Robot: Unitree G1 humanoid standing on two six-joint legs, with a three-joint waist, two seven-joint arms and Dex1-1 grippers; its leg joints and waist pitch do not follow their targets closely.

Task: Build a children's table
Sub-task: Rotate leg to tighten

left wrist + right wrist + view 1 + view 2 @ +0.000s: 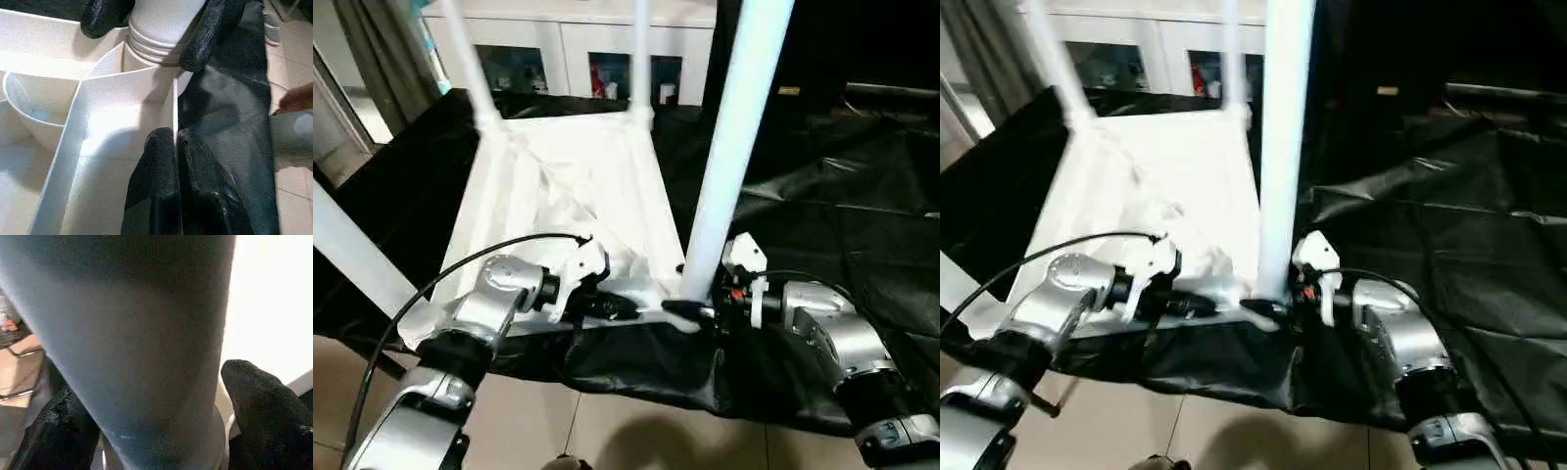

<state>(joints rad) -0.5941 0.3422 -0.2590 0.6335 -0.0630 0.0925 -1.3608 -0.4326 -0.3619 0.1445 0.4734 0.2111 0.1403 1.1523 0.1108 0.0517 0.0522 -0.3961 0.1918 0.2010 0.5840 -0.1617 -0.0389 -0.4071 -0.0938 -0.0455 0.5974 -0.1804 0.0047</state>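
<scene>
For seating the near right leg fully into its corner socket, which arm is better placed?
Right, probably. The right gripper is already open around the leg at its base, while the left gripper grips the tabletop's near edge, steadying it.

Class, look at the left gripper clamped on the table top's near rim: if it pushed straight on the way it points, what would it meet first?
Probably the white leg seated in the near corner socket, with the right gripper open around it; the left gripper points along the table top rim.

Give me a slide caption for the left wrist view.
Left gripper pinches the upturned table top's rim while the right gripper is open around a leg at its corner socket.
</scene>
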